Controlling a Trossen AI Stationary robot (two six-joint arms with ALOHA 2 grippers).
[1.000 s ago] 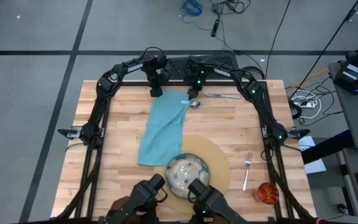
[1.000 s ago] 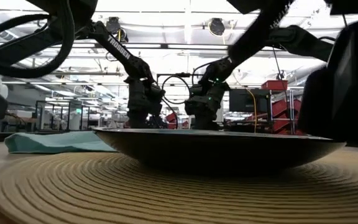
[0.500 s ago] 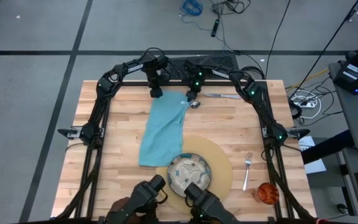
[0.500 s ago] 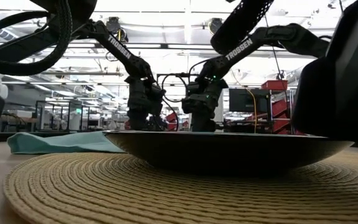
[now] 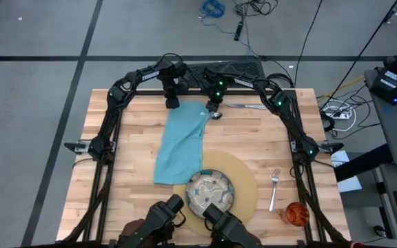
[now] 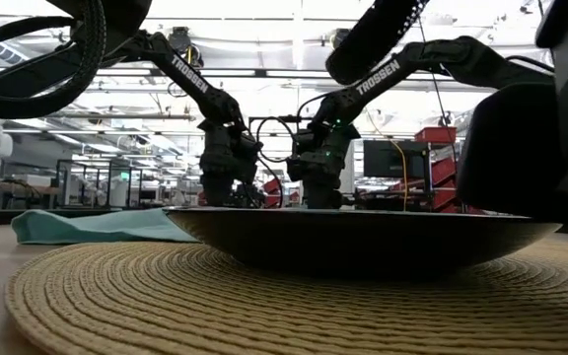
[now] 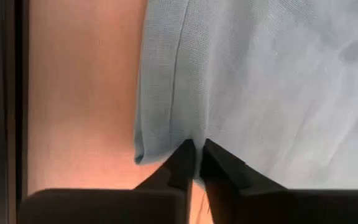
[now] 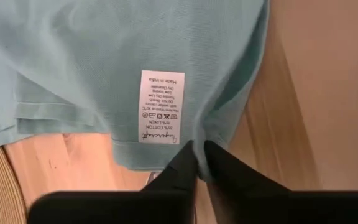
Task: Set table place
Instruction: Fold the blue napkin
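The teal napkin (image 5: 180, 148) lies spread on the table (image 5: 129, 145), running from the far edge toward the plate. My left gripper (image 5: 173, 103) is shut at the napkin's far left corner. My right gripper (image 5: 212, 109) is shut at its far right corner, beside the spoon (image 5: 216, 116). A green-patterned plate (image 5: 210, 193) rests on the round tan placemat (image 5: 243, 182). A knife (image 5: 248, 106), a fork (image 5: 274, 184) and an orange cup (image 5: 296, 213) lie apart on the wood. My left gripper (image 7: 196, 152) pinches the napkin's far edge close to its left corner (image 7: 160, 146) between its two fingers, slanting down from the far side. The cloth lies slack on the table. My right gripper (image 8: 197, 152) pinches the napkin's hemmed far edge (image 8: 157, 155) just beside the white care label (image 8: 160, 106), slanting down from the far side. One layer or several, I cannot tell. The cloth lies on the wood.
Two more dark arms (image 5: 164, 217) stand at the near edge, one reaching over the placemat's near rim. The black frame (image 5: 105, 138) runs along both sides. Bare wood lies left of the napkin and between placemat and knife.
My right gripper has shifted a little toward the table's left, closer to the napkin's far right corner. The napkin lies as before.
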